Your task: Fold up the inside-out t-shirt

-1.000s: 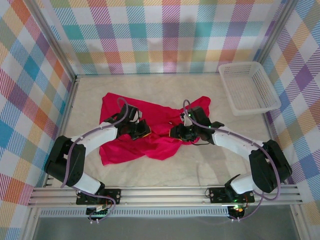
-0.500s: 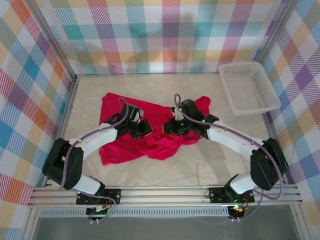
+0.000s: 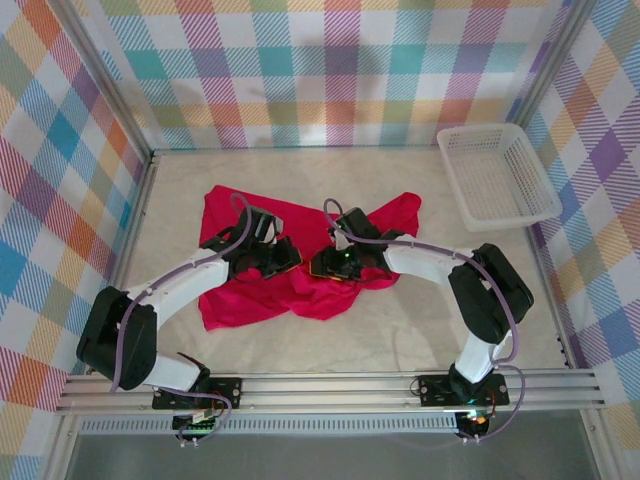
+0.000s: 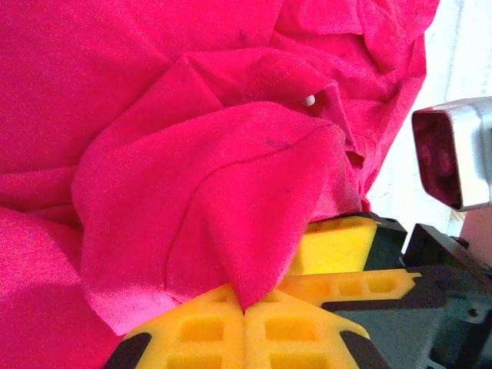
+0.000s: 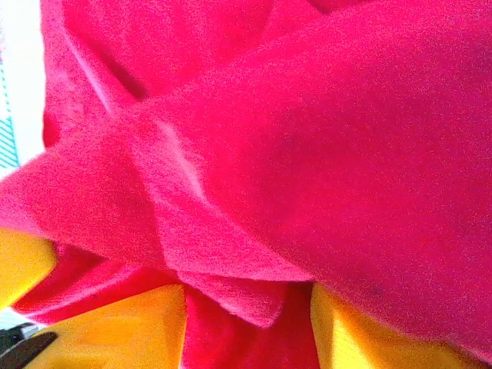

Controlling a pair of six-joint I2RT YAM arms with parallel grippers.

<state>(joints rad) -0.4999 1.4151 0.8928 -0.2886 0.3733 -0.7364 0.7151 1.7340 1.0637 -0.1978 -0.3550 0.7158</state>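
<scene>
The inside-out t-shirt (image 3: 245,300) lies crumpled in the middle of the surface (image 3: 420,320), spread from upper left toward centre right in the overhead view, nowhere near flat. A white basket (image 3: 457,180) sits well apart at the upper right and plays no part.

Both arms reach in over the cloth and meet near its centre. My left gripper (image 3: 290,262) has its jaws closed on a fold of the shirt. In its wrist view the yellow fingers (image 4: 192,330) meet at the bottom of the frame with a peak of red fabric pinched between them. A small white speck (image 4: 308,100) shows higher up near a stitched hem; it may be the tag, but I cannot be sure.

My right gripper (image 3: 322,266) is just beside the left one. In its wrist view the jaws stand apart at lower left and lower right, with loose red cloth hanging in the gap and draped across the frame. I see no pinch there, so I read it as parted rather than holding.

I judge this to be an early step: gathering and sorting the bunched fabric, not yet a proper fold. Next, the right jaws need to close on one clear edge or layer, not on the whole bunch. Then the two grips should draw away from each other to pull the shirt taut and lay it flat. The risk is catching several layers at once, which would leave the wrinkles locked in.
</scene>
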